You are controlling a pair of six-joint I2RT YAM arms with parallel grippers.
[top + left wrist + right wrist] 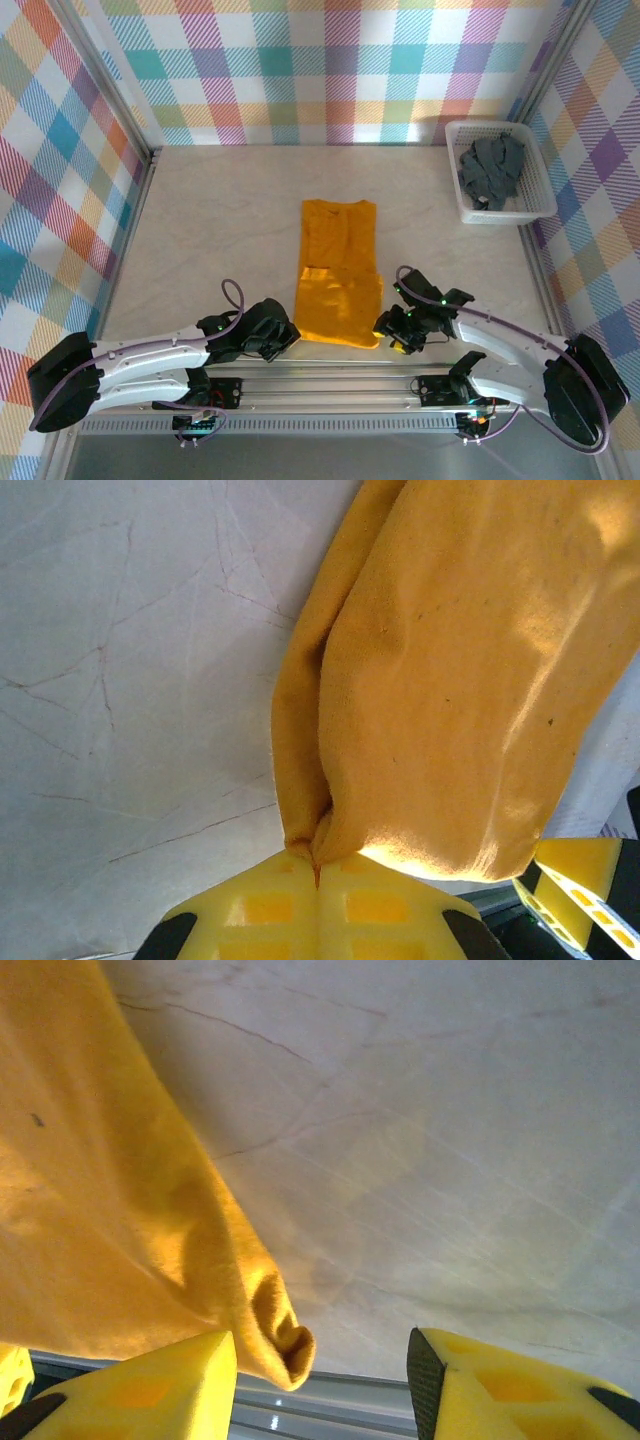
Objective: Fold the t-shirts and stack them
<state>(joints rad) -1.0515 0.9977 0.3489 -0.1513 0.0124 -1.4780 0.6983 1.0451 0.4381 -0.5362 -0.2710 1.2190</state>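
I have the plain orange-yellow cloth t-shirt (338, 270) lying flat in the middle of the pale marbled desk (200, 220), already narrowed to a long strip. Its long axis runs straight away from the arm bases, collar end far and hem end near. Both hands sit at the hem end, one at each near corner. The left hand (318, 885) is clamped on the near-left corner: its yellow fingers are pressed together with a pinch of cloth gathered between them. The right hand (320, 1370) has its fingers apart. The rolled near-right corner hangs in the gap, just beside one finger, and nothing grips it.

The plain dark slate grey t-shirt (492, 172) lies crumpled in the white plastic mesh basket (535, 205) at the far right corner, well apart from both hands, with the right arm the nearer.

The shirt stretches away from both hands, so I judge any fold of hem toward collar needs both corners carried forward together, and the right side has no hold
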